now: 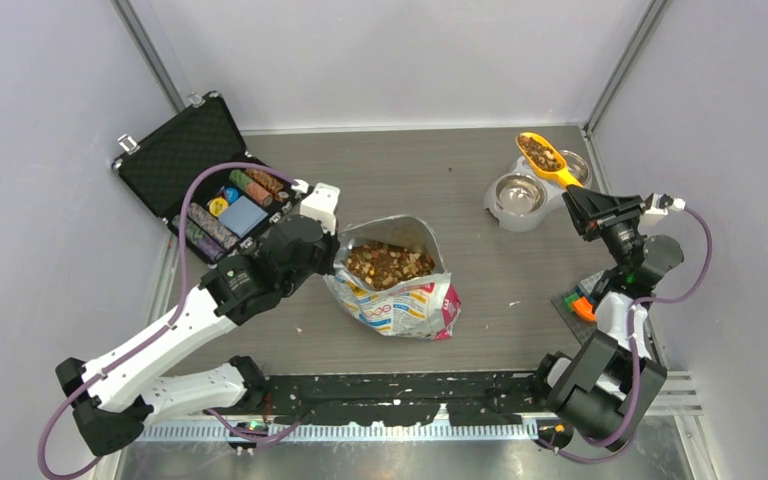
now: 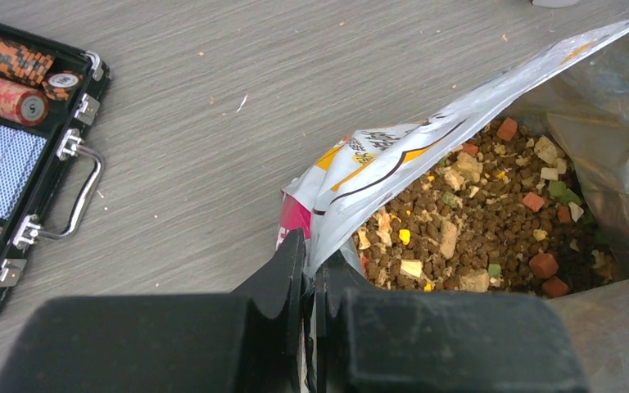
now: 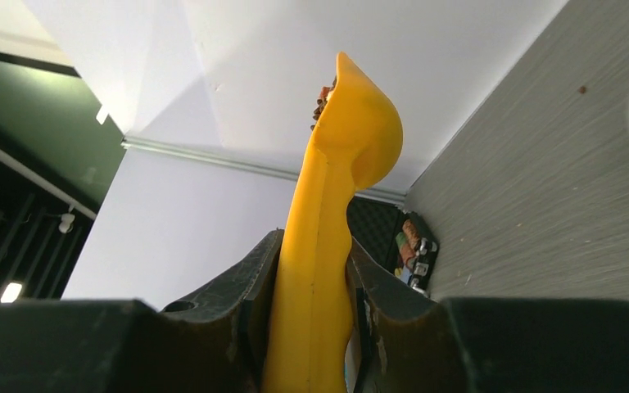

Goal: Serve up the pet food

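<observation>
The open foil bag (image 1: pixel 405 300) lies mid-table with pet food (image 1: pixel 388 264) showing inside. My left gripper (image 1: pixel 332 255) is shut on the bag's left rim; in the left wrist view the gripper (image 2: pixel 311 258) pinches the foil edge (image 2: pixel 393 160) beside the kibble (image 2: pixel 475 237). My right gripper (image 1: pixel 582 205) is shut on the handle of a yellow scoop (image 1: pixel 550 162) loaded with kibble (image 1: pixel 538 153), held above the double steel bowl (image 1: pixel 520 195). In the right wrist view the scoop (image 3: pixel 328 246) rises between the fingers of the gripper (image 3: pixel 311 270), a few kibble pieces (image 3: pixel 324 94) at its rim.
An open black case (image 1: pixel 205 180) with striped poker chips (image 1: pixel 255 187) sits at the back left, also in the left wrist view (image 2: pixel 16 155). An orange and green object (image 1: pixel 578 303) lies by the right arm. White walls enclose the table.
</observation>
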